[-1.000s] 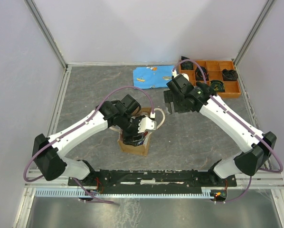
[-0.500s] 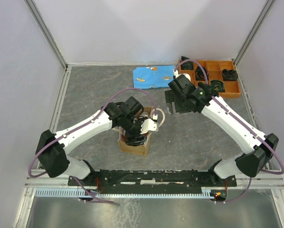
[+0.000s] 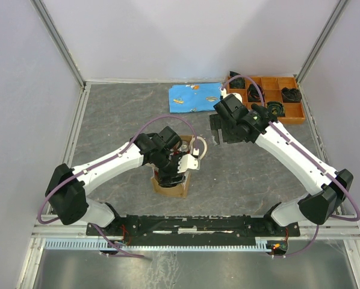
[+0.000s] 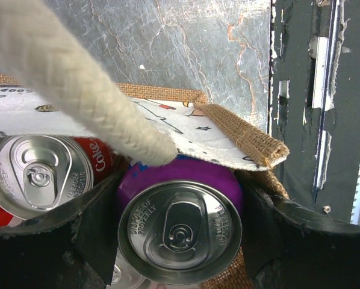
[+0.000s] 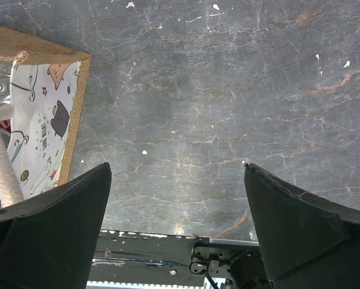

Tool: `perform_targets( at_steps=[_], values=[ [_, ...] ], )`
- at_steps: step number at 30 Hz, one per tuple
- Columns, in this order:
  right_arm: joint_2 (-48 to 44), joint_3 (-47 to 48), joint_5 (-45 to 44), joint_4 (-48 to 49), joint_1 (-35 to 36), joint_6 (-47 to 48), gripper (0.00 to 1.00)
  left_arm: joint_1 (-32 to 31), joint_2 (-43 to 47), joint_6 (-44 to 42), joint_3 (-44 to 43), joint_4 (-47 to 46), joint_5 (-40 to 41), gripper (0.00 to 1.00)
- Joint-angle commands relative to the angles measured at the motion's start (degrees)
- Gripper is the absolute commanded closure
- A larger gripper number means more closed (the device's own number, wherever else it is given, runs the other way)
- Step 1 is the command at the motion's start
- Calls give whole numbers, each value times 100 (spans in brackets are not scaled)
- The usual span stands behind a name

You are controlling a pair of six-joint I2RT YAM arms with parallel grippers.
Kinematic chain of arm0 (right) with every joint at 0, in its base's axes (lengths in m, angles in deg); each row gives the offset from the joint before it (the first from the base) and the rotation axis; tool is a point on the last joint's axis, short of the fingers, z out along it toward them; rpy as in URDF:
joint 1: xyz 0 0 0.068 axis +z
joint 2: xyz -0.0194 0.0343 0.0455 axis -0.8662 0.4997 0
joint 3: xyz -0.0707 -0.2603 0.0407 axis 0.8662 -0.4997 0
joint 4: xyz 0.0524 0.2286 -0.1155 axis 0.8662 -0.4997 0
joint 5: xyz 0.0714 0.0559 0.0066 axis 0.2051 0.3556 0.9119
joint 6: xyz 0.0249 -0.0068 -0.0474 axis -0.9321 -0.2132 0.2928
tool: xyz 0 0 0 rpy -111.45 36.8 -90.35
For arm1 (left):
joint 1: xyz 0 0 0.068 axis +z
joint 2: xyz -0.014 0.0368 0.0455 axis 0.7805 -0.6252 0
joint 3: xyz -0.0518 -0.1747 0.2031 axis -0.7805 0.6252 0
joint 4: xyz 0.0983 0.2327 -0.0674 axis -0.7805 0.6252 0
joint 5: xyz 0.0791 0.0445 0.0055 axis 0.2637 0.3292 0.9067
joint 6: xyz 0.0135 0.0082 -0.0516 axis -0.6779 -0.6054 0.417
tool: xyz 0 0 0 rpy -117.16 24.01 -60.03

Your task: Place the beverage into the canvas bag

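Observation:
The canvas bag (image 3: pixel 168 188) stands near the table's front centre, with tan burlap sides (image 4: pixel 243 133) and a cream printed face. My left gripper (image 3: pixel 173 170) reaches down into its open top. In the left wrist view the left gripper (image 4: pixel 180 212) is shut on a purple beverage can (image 4: pixel 179 227), upright and down between the bag's walls. A red cola can (image 4: pixel 38 174) stands beside it inside the bag. A cream rope handle (image 4: pixel 90 102) crosses above them. My right gripper (image 3: pixel 217 131) is open and empty (image 5: pixel 177 205), hovering to the bag's right (image 5: pixel 47 114).
A blue cloth (image 3: pixel 192 96) lies at the back centre. An orange compartment tray (image 3: pixel 288 119) with dark parts sits at the back right. The black base rail (image 3: pixel 192 224) runs along the near edge. White walls enclose the grey table.
My left gripper has moved down, lowering the purple can into the bag. The right arm has shifted only slightly.

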Motion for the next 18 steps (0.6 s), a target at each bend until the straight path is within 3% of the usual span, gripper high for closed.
perform_targets(
  at_steps=[1, 7, 18],
  values=[
    [-125, 71, -101, -2, -37, -76, 1, -41, 63, 9, -61, -147, -53, 39],
    [-114, 75, -92, 12, -38, -98, 1, -50, 85, 35, -179, -14, -141, 10],
    [-71, 81, -34, 59, -39, -103, 1, -68, 257, 276, -380, 76, -164, 5]
  ],
)
